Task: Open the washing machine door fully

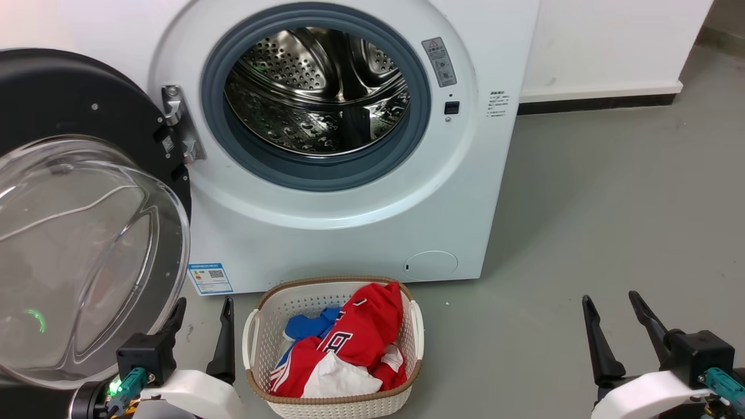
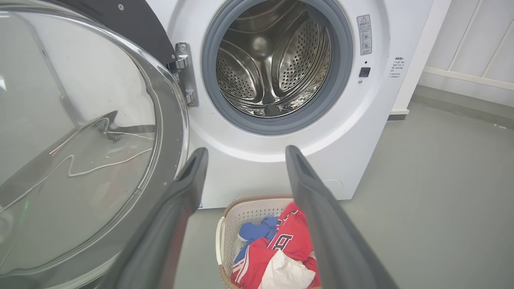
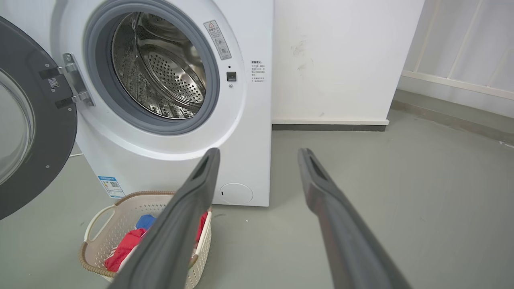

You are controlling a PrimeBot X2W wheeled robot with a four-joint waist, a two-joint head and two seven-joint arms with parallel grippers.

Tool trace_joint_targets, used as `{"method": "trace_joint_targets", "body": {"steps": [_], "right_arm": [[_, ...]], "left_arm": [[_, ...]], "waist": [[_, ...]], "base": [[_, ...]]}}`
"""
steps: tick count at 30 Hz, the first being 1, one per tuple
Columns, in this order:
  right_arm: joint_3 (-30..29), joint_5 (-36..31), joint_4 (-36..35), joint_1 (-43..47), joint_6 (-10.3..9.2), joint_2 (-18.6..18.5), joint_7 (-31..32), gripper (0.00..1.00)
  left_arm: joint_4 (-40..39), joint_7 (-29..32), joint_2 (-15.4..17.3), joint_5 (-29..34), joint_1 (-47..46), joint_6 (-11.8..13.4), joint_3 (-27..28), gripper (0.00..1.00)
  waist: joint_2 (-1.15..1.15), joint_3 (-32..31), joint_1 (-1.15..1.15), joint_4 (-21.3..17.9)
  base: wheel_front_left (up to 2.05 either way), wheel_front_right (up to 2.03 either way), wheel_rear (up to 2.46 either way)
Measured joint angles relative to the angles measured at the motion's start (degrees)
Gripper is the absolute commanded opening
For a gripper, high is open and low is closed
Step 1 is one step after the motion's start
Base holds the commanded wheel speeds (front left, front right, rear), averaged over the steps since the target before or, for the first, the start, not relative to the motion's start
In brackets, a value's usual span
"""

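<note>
Head view: the washing machine door [image 1: 75,99] hangs swung wide on its hinge [image 1: 177,125], left of the steel drum [image 1: 317,87]; left gripper [image 1: 204,302] and right gripper [image 1: 609,298] both spread, either side of a laundry basket [image 1: 334,284].
Left wrist view: the door's glass bowl [image 2: 72,132] just beside the left finger.
Right wrist view: fingers apart above the grey floor [image 3: 401,180].

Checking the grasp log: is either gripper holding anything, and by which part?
Nothing held: left gripper and right gripper both stand open and empty.

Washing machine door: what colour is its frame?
Black; the washing machine door shows best in head view.
</note>
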Motion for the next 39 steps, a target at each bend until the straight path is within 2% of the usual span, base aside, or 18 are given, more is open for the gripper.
{"method": "trace_joint_targets", "body": {"steps": [37,38,39], "right_arm": [[0.1,0.6,2.1,-2.0,0.0,0.0,-2.0,1.0],[0.1,0.6,2.1,-2.0,0.0,0.0,-2.0,0.0],[0.1,0.6,2.5,-1.9,0.0,0.0,-2.0,0.0]], "left_arm": [[0.8,-0.9,0.5,-0.2,-0.6,0.9,-0.8,1.0],[0.8,-1.0,0.6,-0.2,-0.6,0.9,-0.8,0.0],[1.1,-0.9,0.4,-0.2,-0.4,0.8,-0.9,0.0]], "waist": [[0.0,1.9,0.0,1.7],[0.0,1.9,0.0,1.7],[0.0,1.9,0.0,1.7]], "base": [[0.0,0.0,0.0],[0.0,0.0,0.0],[0.0,0.0,0.0]]}}
